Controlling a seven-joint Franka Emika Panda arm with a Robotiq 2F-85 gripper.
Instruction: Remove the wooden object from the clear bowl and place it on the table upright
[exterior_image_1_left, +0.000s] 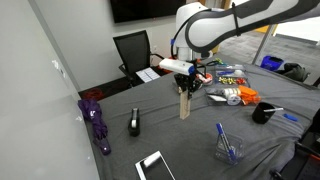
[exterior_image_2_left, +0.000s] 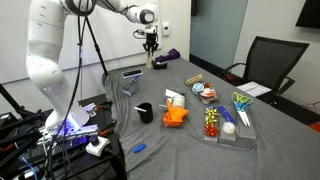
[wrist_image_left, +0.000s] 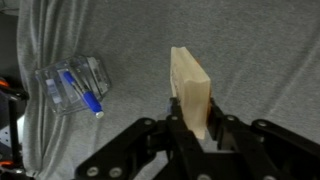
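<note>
My gripper (wrist_image_left: 196, 128) is shut on the wooden object (wrist_image_left: 190, 88), a light tan block held upright by its upper end. In an exterior view the wooden object (exterior_image_1_left: 184, 104) stands vertical under the gripper (exterior_image_1_left: 185, 88), its lower end well above the dark grey table (exterior_image_1_left: 190, 145). The gripper also shows in an exterior view (exterior_image_2_left: 152, 47), with the block (exterior_image_2_left: 153, 58) below it. The clear bowl (exterior_image_1_left: 226, 147) sits apart from the block, nearer the table's front, with a blue pen in it. It also shows in the wrist view (wrist_image_left: 72, 85) and in an exterior view (exterior_image_2_left: 131, 80).
A black stapler-like thing (exterior_image_1_left: 134, 123) and a purple object (exterior_image_1_left: 97, 120) lie beside the block. A black cup (exterior_image_1_left: 262, 112), an orange item (exterior_image_1_left: 247, 96) and a tray of small items (exterior_image_1_left: 228, 75) are further off. A white device (exterior_image_1_left: 155, 166) lies at the front edge.
</note>
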